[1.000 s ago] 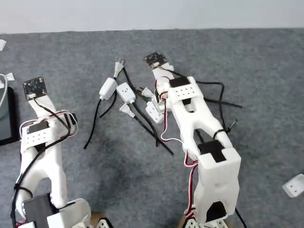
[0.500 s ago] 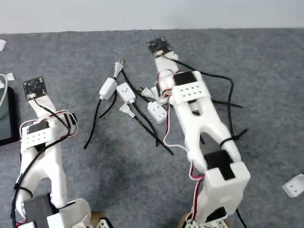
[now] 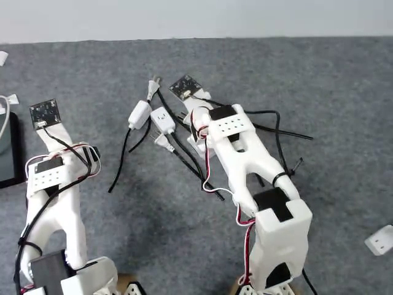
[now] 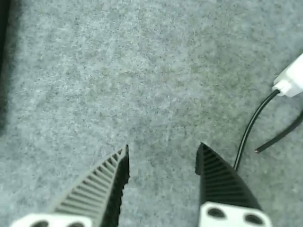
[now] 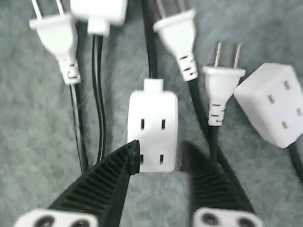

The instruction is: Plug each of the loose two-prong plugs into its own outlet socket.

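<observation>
The right gripper [image 5: 160, 153], jaws parted, straddles the near end of the white outlet block [image 5: 153, 120], whose long axis runs straight away from it. A two-prong plug [image 5: 222, 82] lies parallel just beside the block. The left gripper [image 4: 163, 151], also parted, hangs well apart from it.

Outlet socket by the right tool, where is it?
The outlet socket lies on the carpet in the right wrist view, its near end between the open right tool's tips, a two-prong plug beside it.

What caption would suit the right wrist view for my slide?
Right gripper, open, straddles the near end of a white outlet socket, with three loose two-prong plugs lying beyond.
</observation>
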`<move>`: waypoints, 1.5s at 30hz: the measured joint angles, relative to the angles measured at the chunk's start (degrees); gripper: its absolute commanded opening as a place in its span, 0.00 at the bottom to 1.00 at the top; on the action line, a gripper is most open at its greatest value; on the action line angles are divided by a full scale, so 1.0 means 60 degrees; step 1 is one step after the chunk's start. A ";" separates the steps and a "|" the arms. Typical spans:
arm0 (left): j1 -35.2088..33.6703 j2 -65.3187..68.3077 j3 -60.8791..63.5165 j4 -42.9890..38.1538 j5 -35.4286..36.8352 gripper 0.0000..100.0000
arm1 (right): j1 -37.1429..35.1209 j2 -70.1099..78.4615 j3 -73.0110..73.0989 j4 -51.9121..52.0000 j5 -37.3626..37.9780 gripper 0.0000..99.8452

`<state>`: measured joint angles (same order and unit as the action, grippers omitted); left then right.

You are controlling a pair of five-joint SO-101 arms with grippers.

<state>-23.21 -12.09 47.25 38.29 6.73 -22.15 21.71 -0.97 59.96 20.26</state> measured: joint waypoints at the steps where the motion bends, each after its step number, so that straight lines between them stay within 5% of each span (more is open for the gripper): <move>1: 0.0000 0.0000 0.0000 0.0000 -0.0015 0.22 | 0.0015 -0.0015 0.0000 0.0044 0.0088 0.24; 25: 0.0000 0.0029 0.0000 0.0000 -0.0396 0.22 | -0.0176 0.0996 -0.0601 0.0440 0.1143 0.23; 32: 0.0000 0.0029 0.0000 0.0000 -0.0425 0.22 | -0.0161 0.1436 -0.0777 0.0410 0.1172 0.01; 36: 0.0000 0.0029 0.0000 0.0000 -0.0425 0.22 | -0.0147 0.1626 -0.1275 0.0777 0.1172 0.01; 45: 0.0000 0.0029 0.0000 0.0000 -0.0425 0.22 | -0.0176 0.0718 -0.2051 0.2432 -0.1758 0.01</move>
<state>-23.21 -11.91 47.25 38.29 4.18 -23.21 26.02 -13.27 74.55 9.71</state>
